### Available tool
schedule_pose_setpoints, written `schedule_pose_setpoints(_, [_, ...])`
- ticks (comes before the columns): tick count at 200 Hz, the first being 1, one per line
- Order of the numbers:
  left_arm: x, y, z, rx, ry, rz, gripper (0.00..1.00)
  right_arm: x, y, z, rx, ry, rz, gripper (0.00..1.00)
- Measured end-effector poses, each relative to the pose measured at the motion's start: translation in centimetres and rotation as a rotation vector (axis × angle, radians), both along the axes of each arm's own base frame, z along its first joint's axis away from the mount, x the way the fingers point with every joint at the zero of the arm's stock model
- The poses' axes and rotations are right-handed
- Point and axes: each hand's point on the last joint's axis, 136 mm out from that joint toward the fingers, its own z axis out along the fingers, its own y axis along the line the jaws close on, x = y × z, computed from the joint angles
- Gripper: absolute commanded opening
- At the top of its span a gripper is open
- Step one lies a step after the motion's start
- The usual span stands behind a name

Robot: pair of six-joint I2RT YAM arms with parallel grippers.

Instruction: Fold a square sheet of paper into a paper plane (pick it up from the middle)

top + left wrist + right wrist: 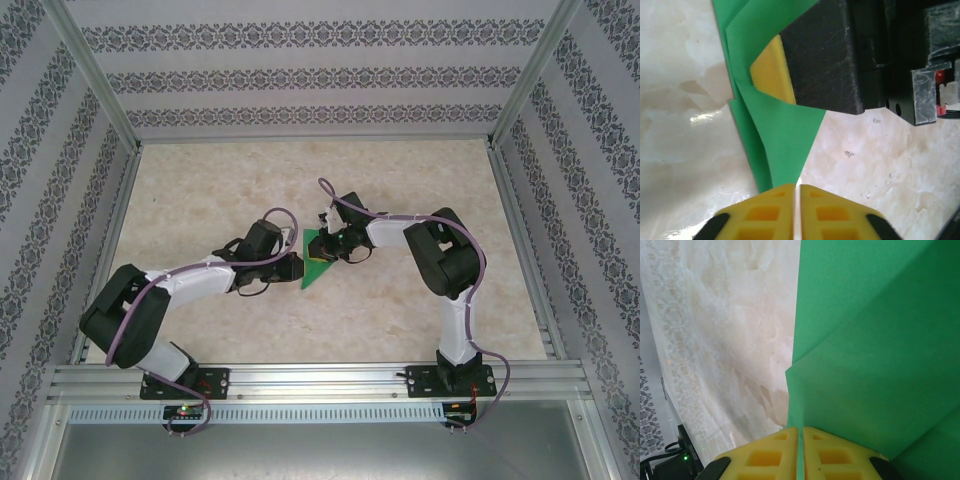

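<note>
The bright green sheet of paper (316, 268), folded into a pointed triangle, lies mid-table between both grippers. My right gripper (326, 247) is at its upper edge. In the right wrist view the yellow fingers of that gripper (800, 430) are shut on a raised fold of the paper (875, 350), and green shows in the slit between them. My left gripper (297, 265) is at the paper's left side. In the left wrist view it (797, 187) is shut, and the paper's (780, 135) narrow point just meets its fingertips, with no green in the slit. The right gripper's yellow pad (769, 70) presses among the paper's layers.
The table top (430, 200) is pale marbled stone, walled by patterned panels and an aluminium frame (300, 378) along the near edge. Both arms reach inward from their bases, their elbows out to the sides.
</note>
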Motion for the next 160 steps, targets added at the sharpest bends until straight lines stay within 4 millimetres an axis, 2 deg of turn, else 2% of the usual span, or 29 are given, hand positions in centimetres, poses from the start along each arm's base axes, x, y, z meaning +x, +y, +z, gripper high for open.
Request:
schedule_pose_setpoints(26, [0.5, -1.0, -0.9, -0.019, 0.035, -0.012, 0.07, 0.0, 0.0, 0.0, 0.0, -0.001, 0.0, 0.11])
schedule_pose_setpoints(66, [0.5, -1.5, -2.4, -0.026, 0.066, -0.018, 0.07, 0.0, 0.0, 0.0, 0.003, -0.005, 0.0, 0.11])
schedule_pose_setpoints(119, [0.0, -1.6, -4.2, -0.046, 0.103, -0.016, 0.06, 0.0, 0.0, 0.0, 0.005, -0.009, -0.001, 0.11])
schedule_pose_setpoints(160, [-0.4, -1.6, -4.7, -0.08, 0.092, -0.012, 0.06, -0.1, 0.0, 0.0, 0.004, -0.008, 0.0, 0.11])
